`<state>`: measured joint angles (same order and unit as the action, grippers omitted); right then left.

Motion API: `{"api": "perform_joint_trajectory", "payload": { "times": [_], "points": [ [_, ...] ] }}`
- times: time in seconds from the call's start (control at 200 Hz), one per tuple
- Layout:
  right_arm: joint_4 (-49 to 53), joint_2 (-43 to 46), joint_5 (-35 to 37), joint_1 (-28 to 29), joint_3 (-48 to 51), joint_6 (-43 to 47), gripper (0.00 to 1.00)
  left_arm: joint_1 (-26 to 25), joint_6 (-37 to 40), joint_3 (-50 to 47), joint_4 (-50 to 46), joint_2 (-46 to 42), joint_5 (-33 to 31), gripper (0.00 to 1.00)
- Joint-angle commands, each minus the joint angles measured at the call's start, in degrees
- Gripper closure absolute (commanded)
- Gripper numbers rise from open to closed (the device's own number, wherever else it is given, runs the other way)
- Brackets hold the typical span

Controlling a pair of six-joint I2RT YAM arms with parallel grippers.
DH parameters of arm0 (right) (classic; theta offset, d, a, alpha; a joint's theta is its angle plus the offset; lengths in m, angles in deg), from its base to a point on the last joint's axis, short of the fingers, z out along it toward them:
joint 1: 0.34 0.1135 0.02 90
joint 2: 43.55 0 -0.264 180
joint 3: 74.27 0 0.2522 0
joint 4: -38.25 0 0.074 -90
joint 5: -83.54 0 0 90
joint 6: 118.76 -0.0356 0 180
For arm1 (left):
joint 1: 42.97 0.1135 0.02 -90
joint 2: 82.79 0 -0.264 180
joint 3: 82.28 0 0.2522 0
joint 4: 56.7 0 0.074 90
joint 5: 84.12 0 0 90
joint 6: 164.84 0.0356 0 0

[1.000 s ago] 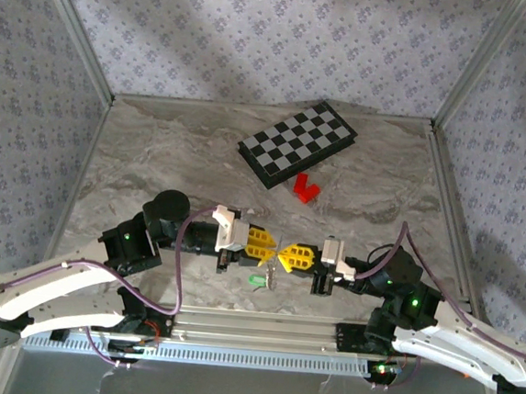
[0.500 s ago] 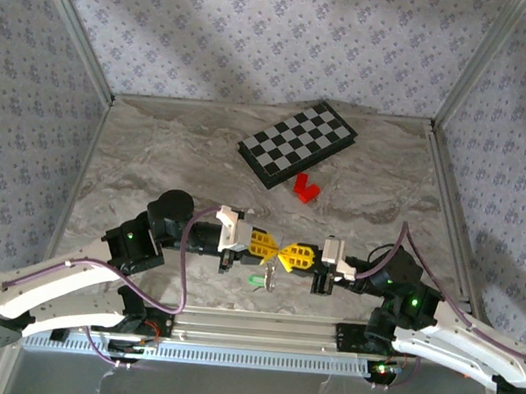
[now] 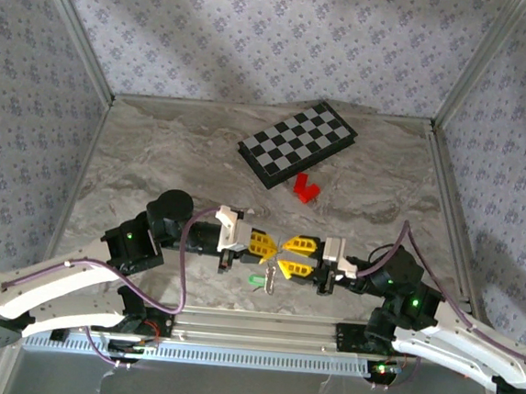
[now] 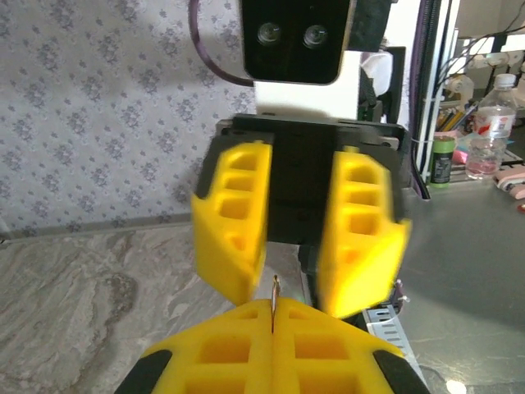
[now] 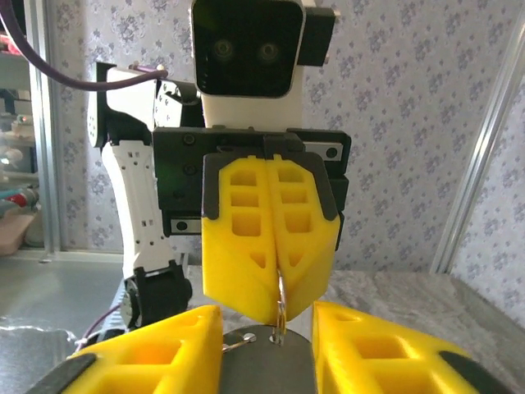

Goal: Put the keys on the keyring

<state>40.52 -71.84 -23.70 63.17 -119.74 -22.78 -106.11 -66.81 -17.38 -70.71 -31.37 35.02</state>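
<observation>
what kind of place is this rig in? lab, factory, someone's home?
Probably a robotics lab test cell: a marble-look tabletop is boxed in by wallpapered panels on aluminium posts, and the left wrist view shows bottles and clutter on a bench outside it.

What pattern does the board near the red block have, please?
The board is checkered black and grey; top external view shows it best.

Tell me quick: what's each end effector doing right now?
Left end effector: closed, pinching the thin metal keyring at its tips.
Right end effector: open, holding nothing.
</observation>
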Motion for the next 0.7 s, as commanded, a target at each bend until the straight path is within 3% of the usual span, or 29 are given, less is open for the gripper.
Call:
{"api": "perform_joint_trajectory", "payload": {
  "times": [0.0, 0.155, 0.265, 0.51, 0.695],
  "points": [
    [2.9, 2.45, 2.08, -0.25, -0.55, -2.43, 0.53, -0.3, -0.51, 0.81, 0.65, -1.19, -1.09, 1.0],
    [11.64, 4.21, 5.45, -0.4, -2.13, -5.21, 0.32, -0.32, -0.79, 0.33, 0.05, -1.56, -3.59, 1.0],
    [18.94, 3.98, 9.31, -0.48, -3.71, -7.57, 0.25, -0.32, -1.11, -0.22, -0.69, -1.91, -6.66, 1.0],
    [34.64, -3.15, 18.16, -2.39, -6.86, -16.29, 0.2, -0.32, -2.63, -3.24, -1.05, -3.84, -10.59, 1.0],
    [40.76, -13.69, 14.94, -6.74, -6.88, -22.61, 0.23, -0.32, -4.06, -6.03, -2.01, -6.38, -13.41, 1.0]
  ]
}}
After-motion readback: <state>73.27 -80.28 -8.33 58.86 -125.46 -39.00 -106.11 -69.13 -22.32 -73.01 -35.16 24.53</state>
